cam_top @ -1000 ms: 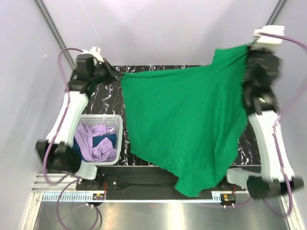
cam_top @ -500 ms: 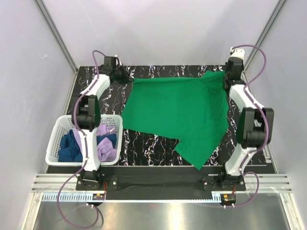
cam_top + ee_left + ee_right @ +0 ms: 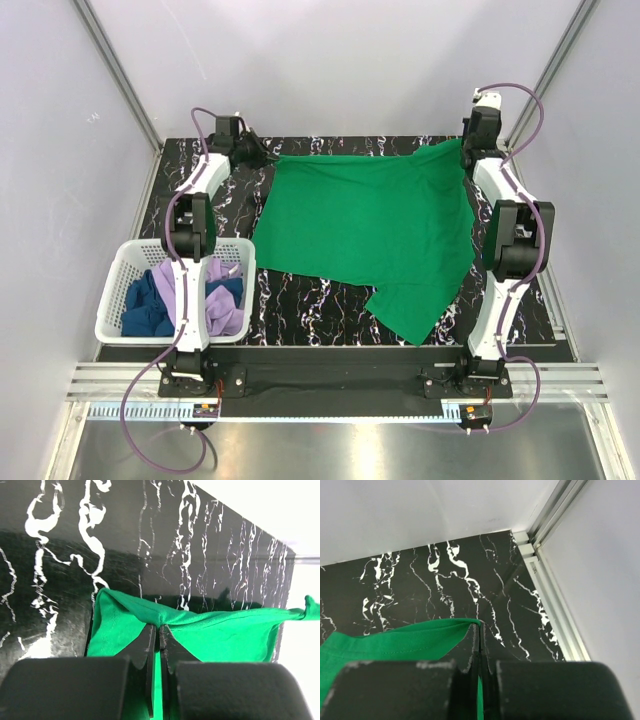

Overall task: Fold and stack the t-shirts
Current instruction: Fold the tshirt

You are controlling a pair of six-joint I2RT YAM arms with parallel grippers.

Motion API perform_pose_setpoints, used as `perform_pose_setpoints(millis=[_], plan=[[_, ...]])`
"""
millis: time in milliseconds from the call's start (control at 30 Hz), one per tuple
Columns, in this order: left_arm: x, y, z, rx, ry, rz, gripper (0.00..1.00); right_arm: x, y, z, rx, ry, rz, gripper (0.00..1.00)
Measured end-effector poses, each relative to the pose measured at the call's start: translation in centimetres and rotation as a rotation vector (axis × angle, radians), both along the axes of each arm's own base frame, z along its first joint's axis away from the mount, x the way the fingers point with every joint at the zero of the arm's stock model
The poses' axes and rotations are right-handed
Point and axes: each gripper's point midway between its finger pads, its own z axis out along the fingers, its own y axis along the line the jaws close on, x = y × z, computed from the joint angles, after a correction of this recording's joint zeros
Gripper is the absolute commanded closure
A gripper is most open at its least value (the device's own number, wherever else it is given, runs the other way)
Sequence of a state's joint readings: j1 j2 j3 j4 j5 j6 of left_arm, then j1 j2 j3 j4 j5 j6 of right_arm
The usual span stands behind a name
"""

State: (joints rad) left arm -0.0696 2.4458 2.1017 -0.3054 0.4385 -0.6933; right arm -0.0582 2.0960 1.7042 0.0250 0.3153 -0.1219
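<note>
Left gripper (image 3: 159,630) has its fingers pressed together on a pinch of the green shirt (image 3: 370,225). The cloth bunches into a small peak at the fingertips and runs off to the right in the wrist view. This gripper sits low over the far left part of the table (image 3: 310,300), which is black with white veins.

Right gripper (image 3: 479,630) is also clamped tight on an edge of the same shirt. It is near the table's far right corner, close to the metal rail (image 3: 555,580) of the frame.

Between the two grippers, the shirt's far edge is drawn out in a nearly straight line. The rest lies spread flat on the table with a few soft wrinkles. One flap points toward the near edge, right of centre, and the right side lies partly under the right arm. The shirt's near left corner is just beside the right side of the basket (image 3: 112,300); I cannot tell whether they touch.

The basket, white lattice, stands at the near left of the table. Inside it, the blue shirt (image 3: 145,305) lies crumpled on the left and the lilac shirt (image 3: 225,308) is bunched on the right. From above, the left arm crosses over the basket between them.
</note>
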Motion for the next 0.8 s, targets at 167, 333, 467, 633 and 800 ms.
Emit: perform_pose_setpoints(millis=[167,333,467,633,800], plan=[[0.5,0.6,-0.5,-0.035,0.009,0.009,1.0,-1.1,0.7,-0.8,0.084,0.04,-0.015,1.0],[0.2,0.6,-0.6,-0.047,0.028,0.001,1.0,-5.3,1.4,-0.6,0.193,0.091,-0.069,1.0],[-0.5,0.6,-1.1,-0.04,0.056,-0.016,1.0,-8.3,1.9,1.8,0.252,0.082,-0.1,1.0],[-2.3,0.5,-2.6,-0.031,0.126,-0.038,1.0,-11.6,2.2,2.8,0.296,0.103,-0.131,1.0],[-4.8,0.5,-3.5,-0.025,0.213,-0.064,1.0,-15.2,2.6,0.3,0.316,0.2,-0.158,1.0]])
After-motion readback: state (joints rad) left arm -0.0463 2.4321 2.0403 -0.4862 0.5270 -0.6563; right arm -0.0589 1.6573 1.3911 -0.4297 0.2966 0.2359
